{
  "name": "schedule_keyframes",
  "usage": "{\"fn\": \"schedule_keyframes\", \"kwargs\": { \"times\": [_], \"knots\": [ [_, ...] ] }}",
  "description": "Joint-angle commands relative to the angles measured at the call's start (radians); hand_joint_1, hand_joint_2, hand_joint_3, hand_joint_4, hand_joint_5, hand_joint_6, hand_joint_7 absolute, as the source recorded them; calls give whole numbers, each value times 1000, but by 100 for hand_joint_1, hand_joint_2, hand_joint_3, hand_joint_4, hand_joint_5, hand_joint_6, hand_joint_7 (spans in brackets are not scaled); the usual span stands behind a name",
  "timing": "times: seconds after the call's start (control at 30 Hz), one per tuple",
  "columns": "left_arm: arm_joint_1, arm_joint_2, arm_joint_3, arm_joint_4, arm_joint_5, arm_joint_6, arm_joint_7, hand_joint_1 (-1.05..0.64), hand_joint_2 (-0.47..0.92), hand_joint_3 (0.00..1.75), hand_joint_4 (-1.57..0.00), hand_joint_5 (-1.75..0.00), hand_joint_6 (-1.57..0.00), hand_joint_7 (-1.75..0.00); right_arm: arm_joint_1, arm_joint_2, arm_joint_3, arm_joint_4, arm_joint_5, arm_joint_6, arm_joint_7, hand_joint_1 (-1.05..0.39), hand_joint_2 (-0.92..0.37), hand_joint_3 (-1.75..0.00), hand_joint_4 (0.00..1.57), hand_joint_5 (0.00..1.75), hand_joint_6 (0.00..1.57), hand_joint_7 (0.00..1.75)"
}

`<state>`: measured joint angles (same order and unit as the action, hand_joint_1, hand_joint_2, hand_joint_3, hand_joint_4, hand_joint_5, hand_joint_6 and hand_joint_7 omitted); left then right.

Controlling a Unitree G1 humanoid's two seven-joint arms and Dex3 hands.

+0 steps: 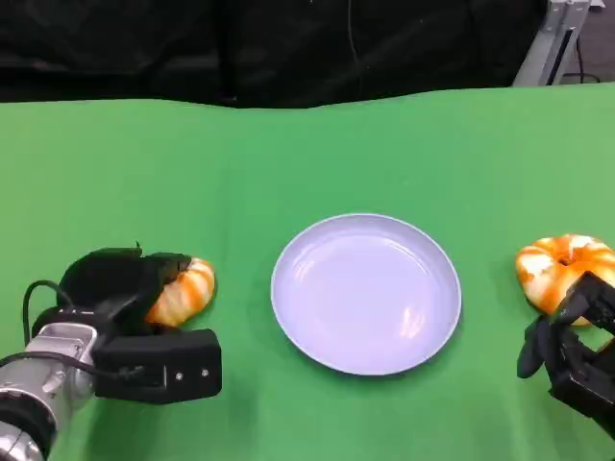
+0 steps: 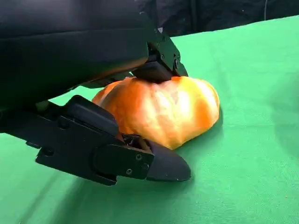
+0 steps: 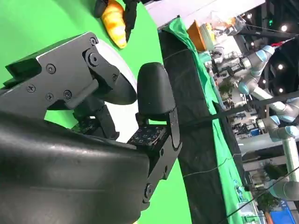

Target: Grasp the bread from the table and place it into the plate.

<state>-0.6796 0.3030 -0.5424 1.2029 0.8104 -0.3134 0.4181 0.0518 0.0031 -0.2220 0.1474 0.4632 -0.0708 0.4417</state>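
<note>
A white round plate (image 1: pixel 365 293) sits in the middle of the green table. To its left lies an orange-and-white bread (image 1: pixel 187 288), still on the cloth. My left hand (image 1: pixel 130 322) is open around it: in the left wrist view the fingers (image 2: pixel 159 65) rest on top of the bread (image 2: pixel 168 112) and the thumb (image 2: pixel 140 161) lies against its lower side. A second bread (image 1: pixel 562 267) lies right of the plate. My right hand (image 1: pixel 572 351) hovers just in front of it, fingers (image 3: pixel 154 93) nearly closed and holding nothing.
The green cloth (image 1: pixel 288 163) runs back to a black curtain (image 1: pixel 269 48). A metal stand (image 1: pixel 553 38) rises at the back right. In the right wrist view, other robot arms (image 3: pixel 266 56) stand beyond the table's far edge.
</note>
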Motion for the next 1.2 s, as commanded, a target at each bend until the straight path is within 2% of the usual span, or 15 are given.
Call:
{"fn": "schedule_keyframes", "kwargs": {
  "times": [0.03, 0.1, 0.13, 0.23, 0.33, 0.37, 0.43, 0.47, 0.53, 0.63, 0.67, 0.7, 0.77, 0.9, 1.2],
  "knots": [
    [6, 7, -11, 17, -9, 5, -13, -67, 92, 22, -60, -4, -63, -4, -1, -11, -7, -3, 5, -16, 7, -10, -59, -114, 84, 175, 73, 160],
    [6, 5, -10, 17, -13, 7, -14, -67, 92, 22, -60, -4, -64, -4, -1, -11, -7, -2, 4, -17, 8, -10, -59, -114, 84, 175, 73, 160],
    [5, 4, -9, 16, -16, 8, -15, -59, 92, 22, -69, -5, -69, -5, -1, -11, -7, -2, 4, -18, 8, -10, -59, -114, 84, 175, 73, 160],
    [5, 4, -12, 16, -23, 10, -16, -53, 92, 21, -74, -5, -72, -4, -1, -10, -8, -1, 4, -19, 8, -10, -59, -114, 84, 175, 72, 160],
    [15, -9, 15, 11, -59, -6, 35, -31, 92, 27, -94, -14, -88, -10, -2, -11, -8, -2, 6, -14, 8, -10, -60, -113, 84, 175, 73, 160],
    [17, -10, 22, 9, -68, -15, 48, -25, 92, 32, -95, -45, -101, -13, -2, -12, -8, -4, 6, -13, 7, -10, -60, -113, 84, 175, 72, 160],
    [15, -11, 28, 7, -76, -30, 67, -19, 92, 28, -74, -112, -112, -13, -2, -13, -9, -4, 7, -11, 8, -10, -60, -113, 83, 175, 72, 160],
    [14, -11, 28, 8, -78, -32, 71, -18, 92, 25, -67, -135, -116, -14, -2, -13, -10, -3, 7, -11, 9, -10, -60, -113, 83, 175, 72, 159],
    [13, -11, 26, 10, -80, -34, 75, -17, 92, 23, -63, -147, -118, -15, -2, -14, -10, -3, 8, -10, 9, -10, -60, -113, 83, 175, 72, 159],
    [14, -8, 39, 1, -94, -55, 86, -16, 92, 23, -62, -151, -118, -16, -2, -14, -10, -2, 8, -10, 10, -10, -60, -113, 83, 175, 72, 159],
    [15, -5, 49, -7, -104, -71, 93, -14, 90, 38, -62, -165, -89, -98, -3, -15, -11, -2, 9, -9, 11, -10, -60, -113, 83, 175, 72, 159],
    [16, -3, 55, -12, -110, -82, 97, -13, 90, 44, -63, -170, -72, -135, -3, -16, -11, -1, 9, -9, 12, -10, -60, -112, 83, 175, 72, 159],
    [16, 1, 60, -16, -117, -95, 103, -12, 89, 48, -63, -174, -59, -166, -2, -17, -11, -2, 7, -9, 12, -10, -60, -112, 83, 175, 72, 159],
    [16, 2, 61, -15, -118, -102, 105, -12, 88, 49, -63, -175, -55, -174, -2, -17, -11, -3, 6, -9, 13, -10, -60, -112, 83, 175, 72, 160],
    [29, 36, 77, -195, -104, -112, 165, -11, 90, 45, -60, -175, -56, -170, -3, -18, -14, -5, 13, 3, 12, -10, -60, -113, 83, 175, 72, 160]
  ]
}}
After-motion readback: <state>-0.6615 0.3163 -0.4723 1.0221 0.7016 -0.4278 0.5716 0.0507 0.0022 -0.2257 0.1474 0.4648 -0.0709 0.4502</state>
